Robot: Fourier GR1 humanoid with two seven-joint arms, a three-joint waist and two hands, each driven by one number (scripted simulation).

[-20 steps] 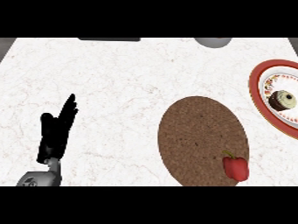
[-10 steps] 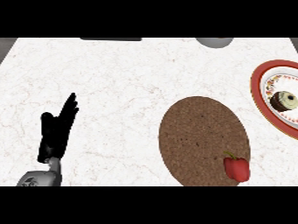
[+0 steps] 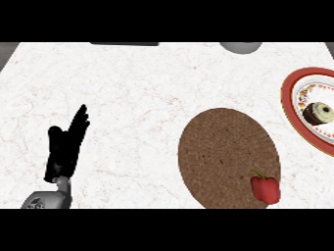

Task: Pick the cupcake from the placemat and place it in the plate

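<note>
The cupcake, dark brown with pale frosting, sits in the red-rimmed plate at the right edge of the head view. A round brown placemat lies to the plate's left and carries no cupcake. My left hand rests open at the lower left, fingers straight and pointing up, far from both. No part of my right hand shows.
A red bell pepper lies on the placemat's lower right part. At the counter's far edge stand a grey bowl-like object and a dark flat object. White marbled counter spreads between my left hand and the placemat.
The red pepper on the placemat has stayed in the same spot and pose. The left hand, cupcake and plate have stayed in place.
</note>
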